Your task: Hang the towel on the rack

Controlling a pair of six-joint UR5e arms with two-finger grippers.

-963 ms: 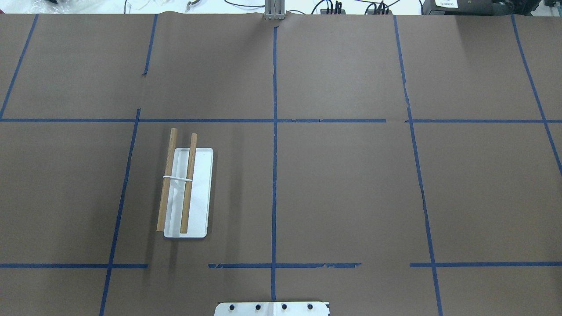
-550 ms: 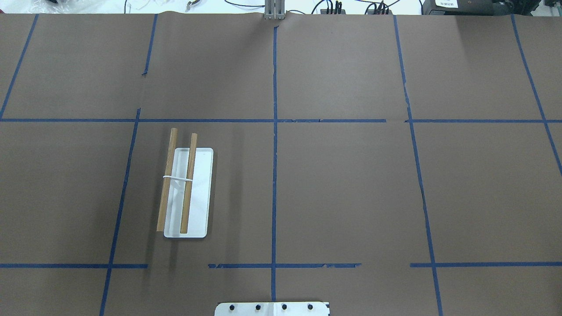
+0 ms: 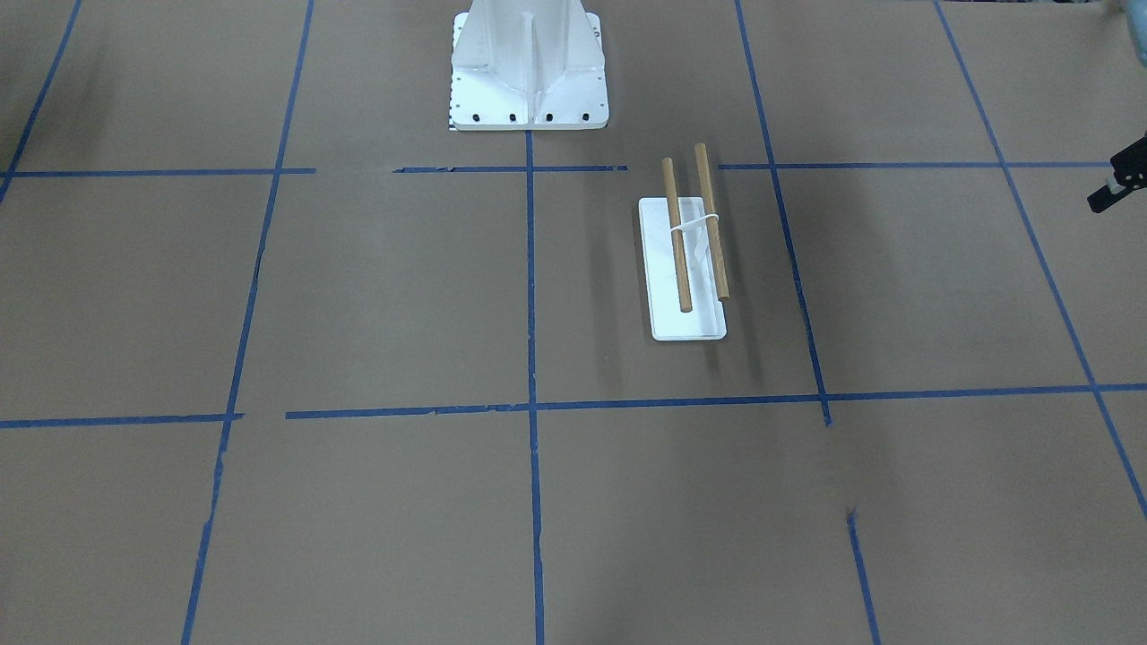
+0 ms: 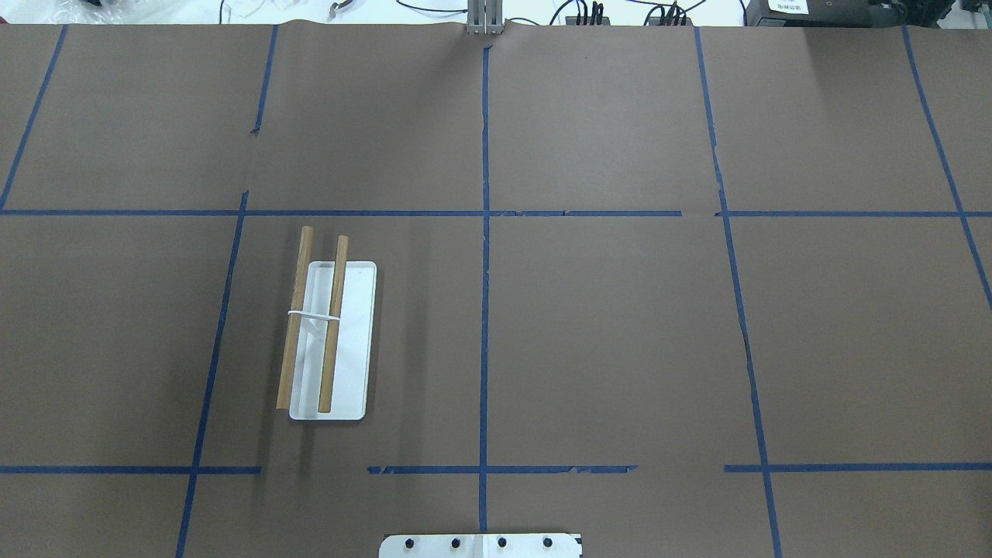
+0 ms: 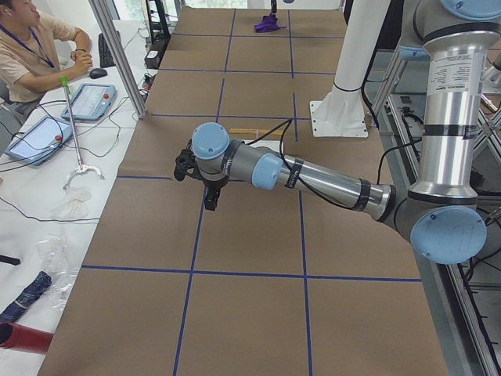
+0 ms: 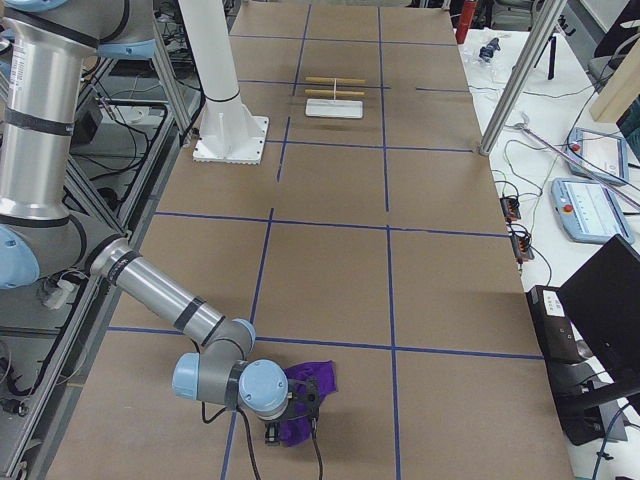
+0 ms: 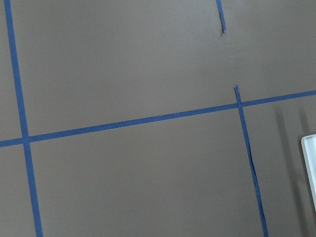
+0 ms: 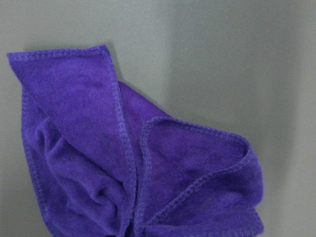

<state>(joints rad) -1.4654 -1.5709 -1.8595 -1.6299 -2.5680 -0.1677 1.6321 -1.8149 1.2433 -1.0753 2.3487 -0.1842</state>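
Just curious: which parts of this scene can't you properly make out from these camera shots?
- Right gripper: exterior right view, the wrist hides its fingers, so open or shut is unclear.
- Left gripper: front-facing view, cut off by the right edge, so its state is unclear.
- Crumpled purple cloth towel: right wrist view, cropped at the bottom edge; outside the overhead view.
- White-based rack with two wooden rods: left wrist view shows only a corner.

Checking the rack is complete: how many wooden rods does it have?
2. The inner rod runs above the rack's white base; the outer rod parallel, along its left edge.
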